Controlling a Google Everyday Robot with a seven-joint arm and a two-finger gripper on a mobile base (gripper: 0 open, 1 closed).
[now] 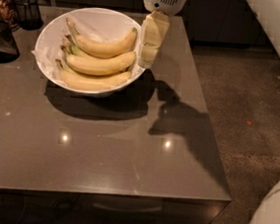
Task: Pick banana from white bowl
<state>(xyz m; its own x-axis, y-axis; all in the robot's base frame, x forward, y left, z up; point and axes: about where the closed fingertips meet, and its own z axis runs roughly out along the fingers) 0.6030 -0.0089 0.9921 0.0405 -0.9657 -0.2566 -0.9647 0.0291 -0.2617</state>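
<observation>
A large white bowl (48, 31) lined with crumpled white paper stands on the far left part of the grey table. Four ripe yellow bananas lie in it, stems to the left: one at the back (104, 46), one mostly hidden behind the middle one, one in the middle (100, 65) and one at the front (91, 81). My gripper (147, 60) hangs from above at the bowl's right rim, its pale fingers (153, 33) pointing down next to the bananas' right tips. It holds nothing.
A dark wire-mesh cup (27, 10) stands at the back left, with a dark object (0, 41) beside it on the left edge. The table (126, 152) ends at the right over a brown floor (249, 109). My white arm fills the right corners.
</observation>
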